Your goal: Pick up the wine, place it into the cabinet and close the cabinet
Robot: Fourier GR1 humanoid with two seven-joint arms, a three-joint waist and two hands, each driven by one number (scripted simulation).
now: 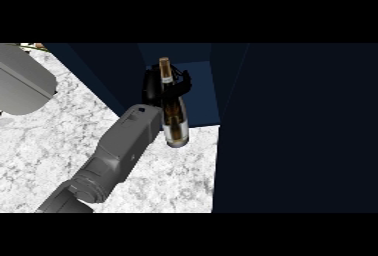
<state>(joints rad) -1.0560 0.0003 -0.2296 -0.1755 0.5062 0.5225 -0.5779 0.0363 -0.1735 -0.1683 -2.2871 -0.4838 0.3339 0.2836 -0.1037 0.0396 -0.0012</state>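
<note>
The wine bottle (176, 127) is dark with a pale label and a gold-topped neck. It is held off the marble counter (44, 150), with its neck pointing into the open cabinet (203, 95) and its base still over the counter's edge. My right hand (153, 87) is shut round the bottle's upper body, its fingers (182, 81) wrapping the far side. The grey right forearm (122, 145) runs up from the lower left. The cabinet's dark blue door (295, 125) fills the right side of the view. My left hand does not show.
A grey rounded shape (22, 80), apparently my left forearm, sits at the upper left edge. The cabinet's dark front (103, 65) slants along the counter's far side. Bare marble lies left of and below the right arm.
</note>
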